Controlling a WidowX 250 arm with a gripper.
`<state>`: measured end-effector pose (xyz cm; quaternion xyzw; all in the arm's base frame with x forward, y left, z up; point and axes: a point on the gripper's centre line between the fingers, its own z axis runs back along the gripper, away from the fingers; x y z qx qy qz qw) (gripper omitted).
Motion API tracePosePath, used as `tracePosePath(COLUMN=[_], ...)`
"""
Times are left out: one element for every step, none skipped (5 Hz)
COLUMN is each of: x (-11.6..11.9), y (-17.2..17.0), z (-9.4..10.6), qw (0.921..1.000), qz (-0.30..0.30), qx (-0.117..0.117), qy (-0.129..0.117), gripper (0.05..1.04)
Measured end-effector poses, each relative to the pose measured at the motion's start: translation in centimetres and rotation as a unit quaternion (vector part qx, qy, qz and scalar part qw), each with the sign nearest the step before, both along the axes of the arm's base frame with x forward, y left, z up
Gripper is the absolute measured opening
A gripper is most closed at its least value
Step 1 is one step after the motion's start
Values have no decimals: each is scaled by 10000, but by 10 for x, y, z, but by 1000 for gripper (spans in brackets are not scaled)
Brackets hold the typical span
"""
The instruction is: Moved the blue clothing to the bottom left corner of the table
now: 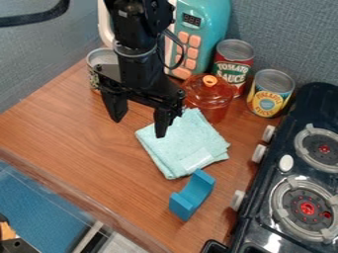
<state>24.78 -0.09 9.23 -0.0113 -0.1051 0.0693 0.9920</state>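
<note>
One hand (139, 124), wide and empty, near folded cloth (182, 143).
Cloth lies on the desk (79, 148), beside the hand, towards the stove (257, 220); the jaws probably stand apart to admit a fold once centred over it.

Light blue cloth (178, 148), mid-frame, soft woven fabric, matt and slightly rough; tabletop (72, 133) wood-look, smooth, faint sheen; blue block (190, 196), lower centre, smooth plastic-looking, low gloss. Upper right: two cans, one with a red label (231, 66), one with a yellow label (269, 99), bare shiny metal lids, paper-look wraps; pot (214, 101), see-through glossy red plastic; toy microwave (208, 29), smooth teal plastic. Stove (257, 207), right edge, glossy dark plastic, wall (284, 34) rough fabric-look, gripper (139, 128) hard black, mostly matt.
</note>
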Motion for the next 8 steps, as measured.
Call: tracePosePath(x=[-1, 15, 39, 56, 80, 94, 101, 99], y=[-1, -3, -7, -13, -30, -33, -29, -19], z=[-6, -18, -22, -31, -48, -69, -83, -85], qw=[9999, 9993, 9969, 9949, 9932, 9932, 9909, 9890], qz=[41, 248, 727, 960, 1152, 1159, 1344, 1469], qx=[-26, -124, -249, -265, -133, -15, 81, 121], qy=[123, 248, 144, 148, 57, 122, 73, 74], gripper=[999, 999, 999, 999, 999, 999, 999, 999])
